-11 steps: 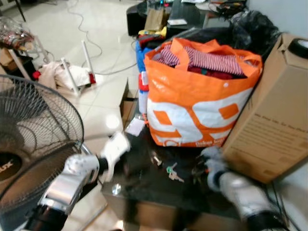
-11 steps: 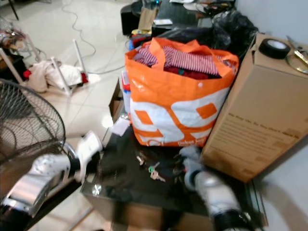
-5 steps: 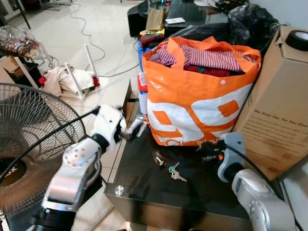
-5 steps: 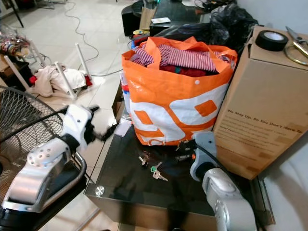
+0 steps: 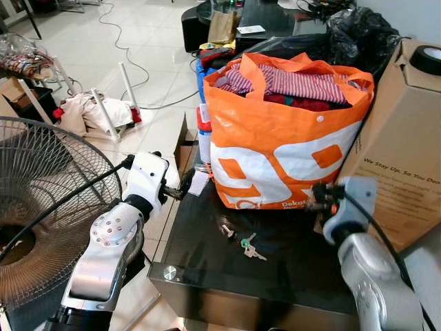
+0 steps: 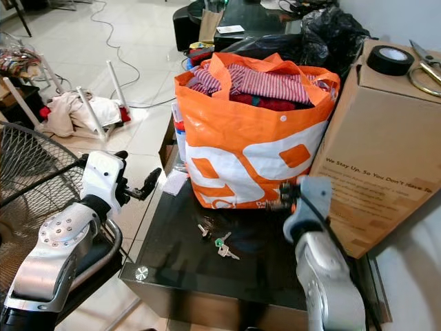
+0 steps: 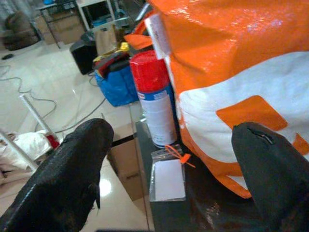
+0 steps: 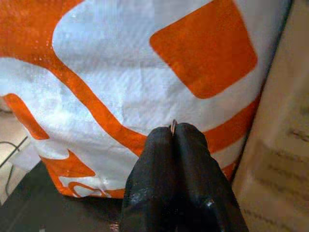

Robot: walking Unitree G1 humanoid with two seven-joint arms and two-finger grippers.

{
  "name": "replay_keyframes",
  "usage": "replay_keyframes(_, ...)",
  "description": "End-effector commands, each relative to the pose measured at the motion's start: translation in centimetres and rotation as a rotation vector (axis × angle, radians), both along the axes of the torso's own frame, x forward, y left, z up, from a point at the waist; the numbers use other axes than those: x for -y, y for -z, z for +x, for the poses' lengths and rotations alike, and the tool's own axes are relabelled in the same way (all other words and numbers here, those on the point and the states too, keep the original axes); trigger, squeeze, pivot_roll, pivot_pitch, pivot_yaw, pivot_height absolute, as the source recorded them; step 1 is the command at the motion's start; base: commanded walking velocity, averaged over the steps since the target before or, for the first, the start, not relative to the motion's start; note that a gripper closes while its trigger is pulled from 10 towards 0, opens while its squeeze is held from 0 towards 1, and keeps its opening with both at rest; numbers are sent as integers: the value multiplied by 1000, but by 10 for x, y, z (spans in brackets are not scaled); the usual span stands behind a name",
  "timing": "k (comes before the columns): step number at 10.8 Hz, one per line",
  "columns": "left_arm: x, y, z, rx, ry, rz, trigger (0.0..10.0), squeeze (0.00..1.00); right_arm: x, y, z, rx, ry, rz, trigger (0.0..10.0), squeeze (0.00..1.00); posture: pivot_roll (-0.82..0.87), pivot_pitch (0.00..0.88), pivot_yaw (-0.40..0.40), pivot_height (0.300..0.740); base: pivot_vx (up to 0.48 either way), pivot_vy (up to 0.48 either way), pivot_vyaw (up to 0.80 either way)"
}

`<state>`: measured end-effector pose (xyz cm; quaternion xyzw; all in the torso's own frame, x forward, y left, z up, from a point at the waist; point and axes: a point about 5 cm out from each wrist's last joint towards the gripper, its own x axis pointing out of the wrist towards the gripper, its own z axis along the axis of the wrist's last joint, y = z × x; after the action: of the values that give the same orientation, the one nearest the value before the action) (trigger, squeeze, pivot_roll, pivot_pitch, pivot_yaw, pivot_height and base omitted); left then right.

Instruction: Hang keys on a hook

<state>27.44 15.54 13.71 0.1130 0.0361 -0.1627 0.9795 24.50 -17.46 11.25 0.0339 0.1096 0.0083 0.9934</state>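
A bunch of keys with a green tag [image 5: 247, 247] lies on the black glass table [image 5: 207, 262], and a smaller key piece [image 5: 224, 229] lies just left of it. My right gripper [image 6: 279, 200] hovers above the table against the lower front of the orange bag [image 5: 289, 138]. It is shut, with a thin sliver of metal, seemingly a key ring [image 8: 173, 126], pinched between its tips. At the table's left edge my left gripper [image 7: 174, 159] stands open and holds nothing, facing a red spray can [image 7: 157, 101].
A tall cardboard box [image 5: 400, 172] stands right of the bag, with a tape roll [image 6: 391, 60] and scissors [image 6: 424, 62] on top. A floor fan [image 5: 48, 200] crowds the left side. A small clear bag with a card [image 7: 168, 176] lies by the can.
My right gripper has lifted off the table and moved up and right along the bag's front, staying shut. My left gripper has drawn back slightly toward the table's left edge.
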Motion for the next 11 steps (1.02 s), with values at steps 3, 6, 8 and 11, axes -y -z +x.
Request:
replay_keyframes(3,-5,-5,1,17,-53,5,10000,0,-3,1,8,4,-12,-42,10000,0,-64,0,25,740,0,0,0)
replay_keyframes(6,-8,-6,3,23,-73,5,10000,0,-2,5,12,4,5,-42,10000,0,-42,0,7,740,0,0,0)
replay_keyframes(8,-9,-6,1,17,-76,5,10000,0,-5,6,13,-2,-3,-26,10000,0,-39,0,5,740,0,0,0)
replay_keyframes(11,-9,-5,2,13,-83,1,10000,0,-6,4,14,6,-16,-27,10000,0,-45,0,0,740,-80,0,0)
